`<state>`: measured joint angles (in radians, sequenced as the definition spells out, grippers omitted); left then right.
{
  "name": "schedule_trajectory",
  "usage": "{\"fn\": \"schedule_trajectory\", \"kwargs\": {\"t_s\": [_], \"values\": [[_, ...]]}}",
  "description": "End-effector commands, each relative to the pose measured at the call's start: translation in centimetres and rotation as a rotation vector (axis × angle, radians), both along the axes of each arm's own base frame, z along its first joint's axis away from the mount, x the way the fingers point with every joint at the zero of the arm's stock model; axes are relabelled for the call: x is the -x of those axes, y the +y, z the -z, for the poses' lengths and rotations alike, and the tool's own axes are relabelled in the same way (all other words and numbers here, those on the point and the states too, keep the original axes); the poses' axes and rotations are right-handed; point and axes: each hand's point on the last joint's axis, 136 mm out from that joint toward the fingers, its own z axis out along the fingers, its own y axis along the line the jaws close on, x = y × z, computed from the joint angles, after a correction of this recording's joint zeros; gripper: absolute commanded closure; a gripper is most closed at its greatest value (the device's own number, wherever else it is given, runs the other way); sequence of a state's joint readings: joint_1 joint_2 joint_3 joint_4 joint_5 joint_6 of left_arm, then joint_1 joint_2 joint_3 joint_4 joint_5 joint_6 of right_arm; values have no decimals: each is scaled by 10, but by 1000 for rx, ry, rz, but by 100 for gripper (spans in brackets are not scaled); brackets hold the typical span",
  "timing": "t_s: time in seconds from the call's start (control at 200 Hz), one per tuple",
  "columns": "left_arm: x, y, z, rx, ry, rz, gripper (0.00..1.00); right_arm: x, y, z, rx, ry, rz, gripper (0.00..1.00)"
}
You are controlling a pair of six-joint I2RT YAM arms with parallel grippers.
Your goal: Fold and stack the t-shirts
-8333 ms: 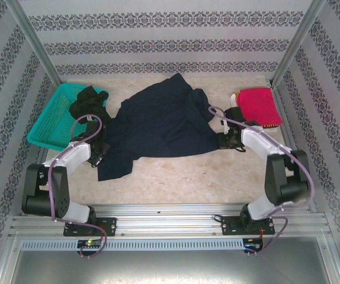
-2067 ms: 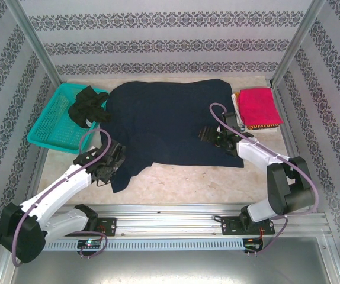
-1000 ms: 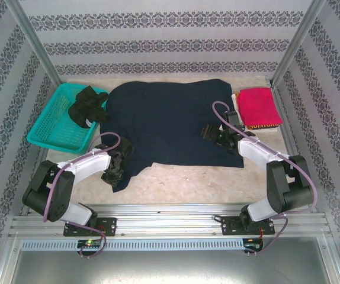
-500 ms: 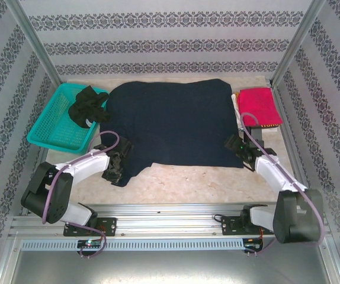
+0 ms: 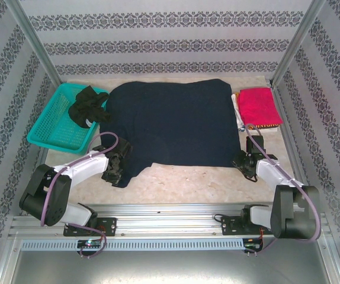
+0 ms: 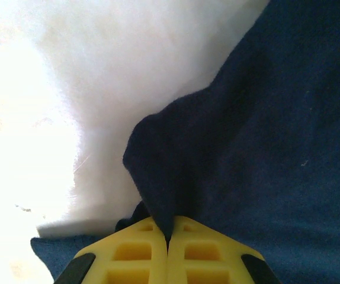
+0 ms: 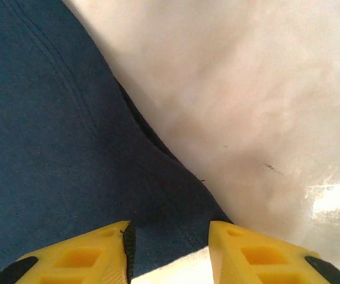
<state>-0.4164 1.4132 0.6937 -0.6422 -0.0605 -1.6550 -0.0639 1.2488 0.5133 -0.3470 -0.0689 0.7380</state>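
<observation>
A large navy t-shirt [image 5: 170,121] lies spread flat across the middle of the table. My left gripper [image 5: 115,167] is at its near left flap, shut on a pinched fold of the navy t-shirt [image 6: 176,171] between the yellow fingers [image 6: 134,254]. My right gripper [image 5: 241,160] is at the shirt's near right corner. Its jaws stand apart, with that corner of the navy t-shirt [image 7: 158,207] lying between the fingertips [image 7: 235,236]. A pinkish-red t-shirt [image 5: 257,106] lies folded at the right. A black t-shirt [image 5: 88,105] hangs crumpled over the basket's rim.
A teal mesh basket [image 5: 51,127] stands at the left edge of the table. Bare pale tabletop [image 5: 188,180] runs along the near side in front of the shirt. Patterned walls close in the back and both sides.
The right gripper has swung from over the shirt's right half down to its near right corner, and its jaws have narrowed. The left gripper has closed on the near left flap.
</observation>
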Motion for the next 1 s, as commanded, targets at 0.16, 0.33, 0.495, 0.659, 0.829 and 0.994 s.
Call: {"fn": "schedule_trajectory", "kwargs": {"t_s": [0.16,0.33,0.495,0.659,0.829,0.994], "values": [[18,14,4,-34,33,-33,100,-9,-5,0,0,-2,12,58],[16,14,3,-34,26,-31,100,-12,-7,6,-4,21,18,62],[17,16,2,-40,22,-30,100,-12,-8,5,-3,25,27,90],[15,20,-7,-60,0,-15,100,-3,-10,-4,6,1,46,100],[22,30,-26,-111,-3,13,100,19,-14,-16,39,-28,71,100],[29,37,-50,-159,-35,45,100,44,-15,-31,52,-52,83,100]]}}
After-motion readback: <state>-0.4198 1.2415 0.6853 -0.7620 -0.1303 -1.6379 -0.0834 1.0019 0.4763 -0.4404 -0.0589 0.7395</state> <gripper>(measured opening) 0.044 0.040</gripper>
